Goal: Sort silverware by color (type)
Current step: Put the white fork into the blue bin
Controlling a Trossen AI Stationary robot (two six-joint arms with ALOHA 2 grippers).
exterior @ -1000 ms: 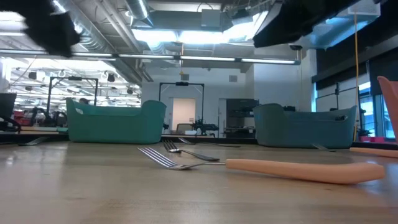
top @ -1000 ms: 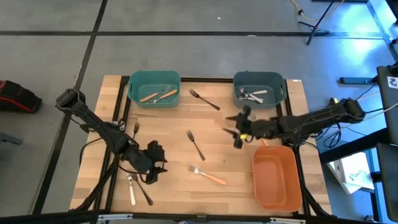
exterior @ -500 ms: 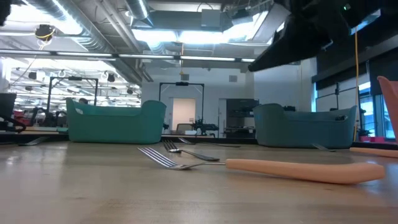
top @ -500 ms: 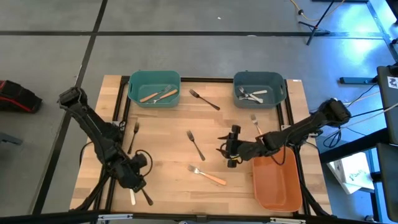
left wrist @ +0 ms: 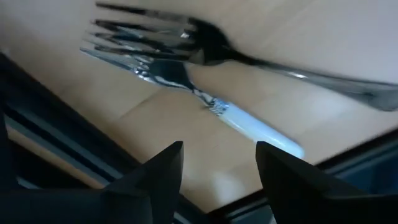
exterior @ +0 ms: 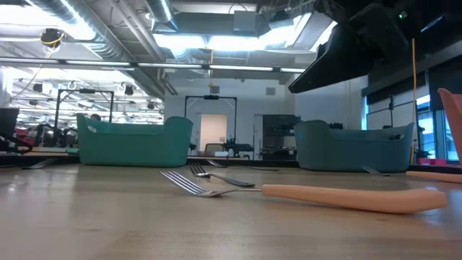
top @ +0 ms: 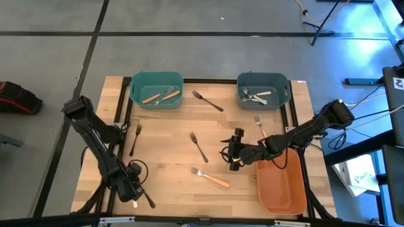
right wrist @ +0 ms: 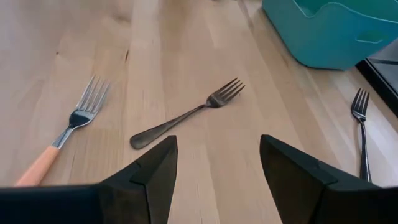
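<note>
The left tool [top: 134, 191], fingers spread, hovers over a cream-handled metal fork [left wrist: 205, 102] crossing an all-dark metal fork [left wrist: 261, 59]; the right tool [top: 232, 156], fingers apart, hangs mid-tabletop [top: 170, 129].

You have loose forks flat on the wood: an orange-handled fork [top: 211, 177] near the front, a dark fork [top: 199, 147] mid-table, another [top: 207, 101] between the bins, and a cream-handled fork [left wrist: 205, 99] crossed by a dark one [left wrist: 261, 56] at the front-left edge.

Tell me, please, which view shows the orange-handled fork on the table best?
The low view: the orange-handled fork lies close, shown whole. The high view shows it small; the right wrist view cuts off its handle; the left wrist view misses it.
</note>
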